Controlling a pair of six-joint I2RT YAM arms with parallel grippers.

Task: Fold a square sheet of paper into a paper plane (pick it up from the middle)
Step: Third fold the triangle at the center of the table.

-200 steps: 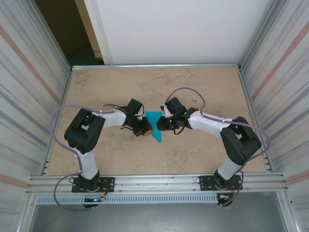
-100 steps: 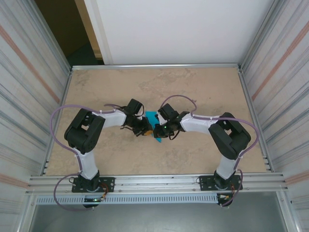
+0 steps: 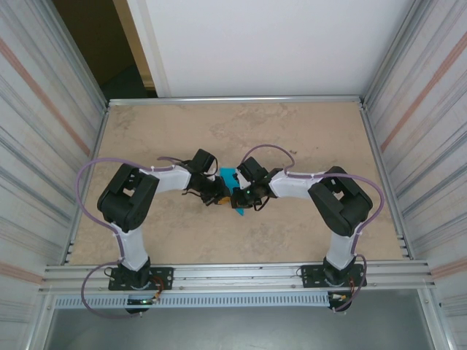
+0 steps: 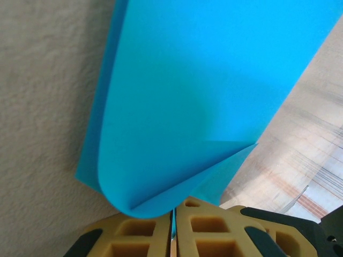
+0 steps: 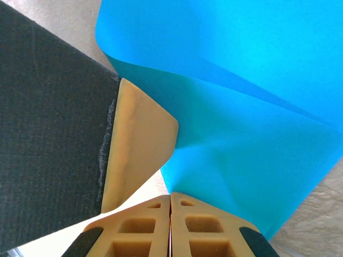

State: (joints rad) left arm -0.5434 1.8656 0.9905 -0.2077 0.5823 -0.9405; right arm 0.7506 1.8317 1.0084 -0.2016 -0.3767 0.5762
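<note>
The beige, marbled counter (image 3: 292,138) lies inside ribbed metal walls (image 3: 44,146). The left arm (image 3: 128,197) and the right arm (image 3: 339,204) rise from its near edge and bend inward, so their wrists meet near the counter's middle.

The left hand (image 3: 220,195) and the right hand (image 3: 241,197) face each other there, almost touching. The square sheet of paper (image 3: 231,176) sits between them. From above only small turquoise patches show, one behind the hands and one in front of them.

In the left wrist view the sheet (image 4: 203,96) fills most of the picture. It is doubled over, with a rounded fold at its lower left and a pointed corner at the right, and bare counter (image 4: 43,107) lies beside it. The left hand (image 4: 173,235) is clamped on the sheet's lower edge, and a thin line of blue shows between its yellow pads (image 4: 144,238).

In the right wrist view the sheet (image 5: 246,107) bulges upward with a crease running across it. The right hand (image 5: 170,222) has its pads pressed together, and the paper's lower edge runs down to their tips. Just to the left, touching the paper, is a black and tan finger (image 5: 139,139) of the left hand.
</note>
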